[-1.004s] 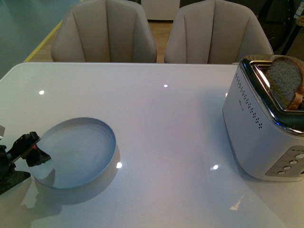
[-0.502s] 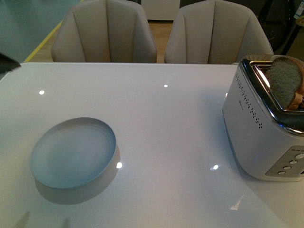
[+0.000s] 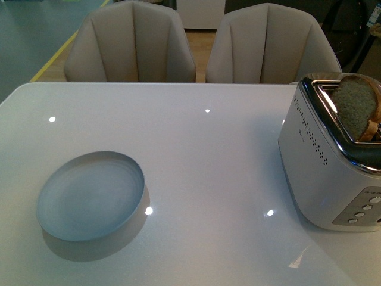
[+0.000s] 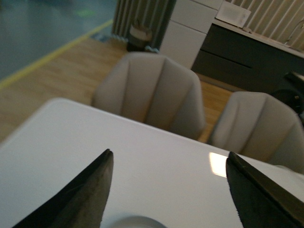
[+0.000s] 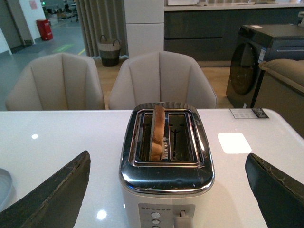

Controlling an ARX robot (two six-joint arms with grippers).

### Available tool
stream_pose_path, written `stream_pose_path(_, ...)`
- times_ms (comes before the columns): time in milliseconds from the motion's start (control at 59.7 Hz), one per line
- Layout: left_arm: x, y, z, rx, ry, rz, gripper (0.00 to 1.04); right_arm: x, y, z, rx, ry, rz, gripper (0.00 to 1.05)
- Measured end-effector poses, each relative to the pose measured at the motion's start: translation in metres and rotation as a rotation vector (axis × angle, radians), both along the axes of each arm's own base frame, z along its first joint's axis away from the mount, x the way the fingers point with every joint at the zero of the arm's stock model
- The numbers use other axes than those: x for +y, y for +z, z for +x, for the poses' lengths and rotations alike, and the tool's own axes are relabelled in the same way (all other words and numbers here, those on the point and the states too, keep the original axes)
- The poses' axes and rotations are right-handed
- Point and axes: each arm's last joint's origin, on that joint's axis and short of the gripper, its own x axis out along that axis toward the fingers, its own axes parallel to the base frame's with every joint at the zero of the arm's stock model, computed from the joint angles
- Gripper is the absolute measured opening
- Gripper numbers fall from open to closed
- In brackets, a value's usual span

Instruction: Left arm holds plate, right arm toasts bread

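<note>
The pale blue-grey plate point(image 3: 90, 195) lies flat on the white table point(image 3: 208, 155) at the front left. The bread point(image 3: 355, 113) stands upright in a slot of the silver toaster point(image 3: 333, 173) at the right, its rounded top sticking out. Neither arm shows in the front view. In the left wrist view my left gripper point(image 4: 168, 154) is open and empty above the table, with the plate's rim point(image 4: 135, 222) just below it. In the right wrist view my right gripper point(image 5: 167, 156) is open and empty, facing the toaster point(image 5: 166, 175), with the bread point(image 5: 156, 130) in one of its two slots.
Two beige chairs point(image 3: 131, 42) point(image 3: 271, 42) stand behind the table's far edge. The toaster's lever point(image 5: 180, 217) and buttons face my right gripper. The plate's edge point(image 5: 4, 187) shows at the side of the right wrist view.
Two seconds ago my left gripper was at the plate's near-left rim in the front view. It has since lifted away and left that view. The plate and bread have stayed put.
</note>
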Motion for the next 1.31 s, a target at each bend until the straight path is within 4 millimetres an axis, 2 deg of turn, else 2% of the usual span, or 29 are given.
stream_pose_path(167,0.0,-0.006,-0.025,-0.01,-0.002,0.113,0.28,0.0,0.0,0.0,0.0,0.002,0.0,0.96)
stream_pose_path(285,0.0,-0.012,-0.045,-0.008,-0.003,0.135,0.03,0.0,0.0,0.0,0.0,0.002,0.0,0.96)
stream_pose_path(452,0.0,-0.016,-0.062,-0.006,-0.003,0.14,0.03,0.0,0.0,0.0,0.0,0.002,0.0,0.96)
stream_pose_path(619,0.0,-0.028,-0.076,0.003,-0.004,0.141,0.03,0.0,0.0,0.0,0.001,0.002,0.0,0.96)
stream_pose_path(1306,0.0,-0.019,-0.111,-0.028,-0.001,0.144,0.03,0.0,0.0,0.0,0.0,0.001,0.0,0.96)
